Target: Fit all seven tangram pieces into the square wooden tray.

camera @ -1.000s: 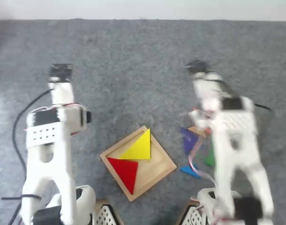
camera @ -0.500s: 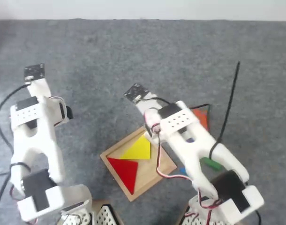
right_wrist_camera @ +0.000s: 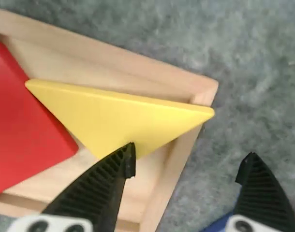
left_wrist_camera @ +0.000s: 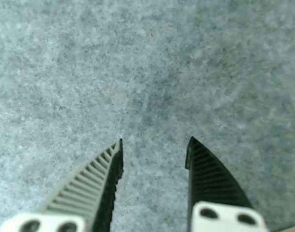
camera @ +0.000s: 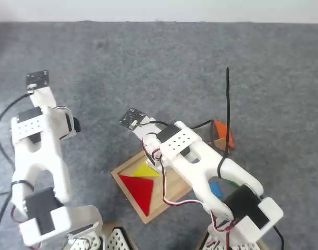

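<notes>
The square wooden tray lies near the front of the grey carpet. In it are a red triangle and a yellow triangle, side by side. My right gripper hangs open over the tray's corner. One fingertip is above the yellow triangle, the other is outside the rim. The red triangle is beside them. An orange piece and a blue piece lie right of the tray. My left gripper is open over bare carpet.
The right arm covers the tray's right side and some of the loose pieces. A black cable rises behind it. The left arm stands at the left, away from the tray. Carpet stretches to the far wall.
The right arm has swung left from the loose pieces to above the tray. The left arm leaned back to the left early on and has since held still.
</notes>
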Controlling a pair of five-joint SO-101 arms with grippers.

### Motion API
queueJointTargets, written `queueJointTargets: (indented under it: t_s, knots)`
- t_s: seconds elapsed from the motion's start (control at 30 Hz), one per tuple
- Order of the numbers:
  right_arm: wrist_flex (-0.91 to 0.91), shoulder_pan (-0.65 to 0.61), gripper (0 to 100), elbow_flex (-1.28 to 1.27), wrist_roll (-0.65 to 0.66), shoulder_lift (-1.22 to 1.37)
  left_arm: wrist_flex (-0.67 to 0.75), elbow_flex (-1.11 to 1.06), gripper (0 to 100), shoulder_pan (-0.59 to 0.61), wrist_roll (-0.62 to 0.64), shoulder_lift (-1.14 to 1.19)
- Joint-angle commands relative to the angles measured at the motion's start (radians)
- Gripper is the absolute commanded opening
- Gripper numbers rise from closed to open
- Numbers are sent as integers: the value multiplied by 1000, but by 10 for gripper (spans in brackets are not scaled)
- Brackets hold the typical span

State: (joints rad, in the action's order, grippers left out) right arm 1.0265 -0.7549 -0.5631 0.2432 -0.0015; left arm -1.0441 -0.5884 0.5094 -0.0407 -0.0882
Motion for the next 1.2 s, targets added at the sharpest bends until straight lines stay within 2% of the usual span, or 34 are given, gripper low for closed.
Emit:
queueJointTargets:
  t_s: [0.0, 0.37, 0.53, 0.73, 1.17]
  knots:
    - [-18, -7, 333, 12, -9, -5, 23, 27, 210, 6, 17, -6]
    - [62, 116, 333, -9, -5, -208, 52, 7, 210, 5, 17, -6]
    - [-15, 30, 333, -51, -8, -105, 51, 8, 210, 5, 17, -6]
    - [-35, -59, 333, 21, -11, 53, 51, 8, 210, 5, 17, -8]
    - [-30, -179, 344, 55, -37, 41, 66, 7, 210, 5, 18, -8]
